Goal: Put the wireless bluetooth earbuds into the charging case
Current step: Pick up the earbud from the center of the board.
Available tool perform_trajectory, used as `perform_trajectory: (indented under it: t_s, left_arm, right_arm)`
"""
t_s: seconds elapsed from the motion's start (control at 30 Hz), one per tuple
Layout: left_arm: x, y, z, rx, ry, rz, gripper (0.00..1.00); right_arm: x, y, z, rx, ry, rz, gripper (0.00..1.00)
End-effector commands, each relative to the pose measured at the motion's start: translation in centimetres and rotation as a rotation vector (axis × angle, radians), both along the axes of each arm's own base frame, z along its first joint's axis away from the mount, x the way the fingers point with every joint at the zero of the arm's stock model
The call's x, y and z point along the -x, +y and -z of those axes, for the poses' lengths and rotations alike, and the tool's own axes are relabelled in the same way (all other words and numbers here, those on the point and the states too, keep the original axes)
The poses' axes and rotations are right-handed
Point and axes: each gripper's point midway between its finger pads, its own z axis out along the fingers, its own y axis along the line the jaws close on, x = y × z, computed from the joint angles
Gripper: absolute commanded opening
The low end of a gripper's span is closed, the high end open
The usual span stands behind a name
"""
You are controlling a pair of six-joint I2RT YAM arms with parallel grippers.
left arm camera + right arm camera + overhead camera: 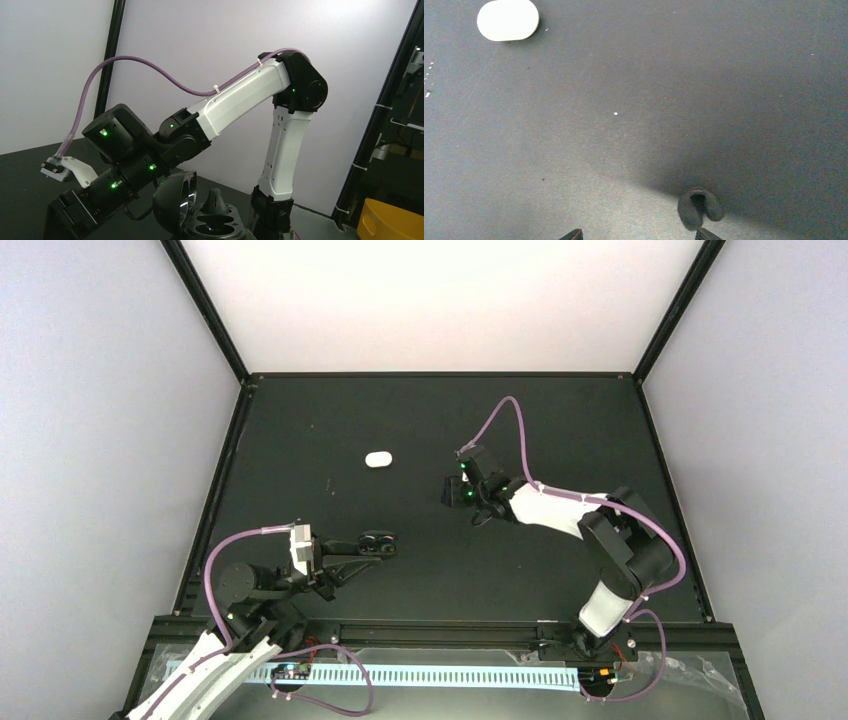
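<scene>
A black charging case with its lid open sits right in front of the left wrist camera. One black earbud stands in its far slot; the near slot looks empty. In the top view my left gripper is shut on this case low over the mat. My right gripper is open, only its fingertips showing. A second black earbud lies on the mat just ahead of the right fingertip. It is not held. In the top view the right gripper hovers mid-table. No white earbuds are in view.
A closed white pill-shaped case lies on the black mat toward the back, also at the upper left of the right wrist view. The right arm stretches across the left wrist view. Black frame posts stand at the back corners.
</scene>
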Motion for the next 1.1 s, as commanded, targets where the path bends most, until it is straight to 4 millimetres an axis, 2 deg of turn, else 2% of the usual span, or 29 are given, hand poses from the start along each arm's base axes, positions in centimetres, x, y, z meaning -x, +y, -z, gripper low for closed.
perform_trajectory:
  t_s: [0.0,0.37,1.07]
  left_arm:
    - [0.5,0.4,-1.0,0.022,-0.026,0.001,0.02]
    - [0.6,0.5,-1.1,0.023,-0.026,0.000,0.02]
    - [0.6,0.5,-1.1,0.018,-0.024,-0.002,0.02]
  right_arm:
    - [-1.0,-1.3,0.7,0.048,-0.004,0.061,0.58]
    - [-1.8,-1.6,2.6,0.063,0.049,0.093,0.59]
    - [-2.4,1.8,3.7,0.031,0.092,-0.065,0.59]
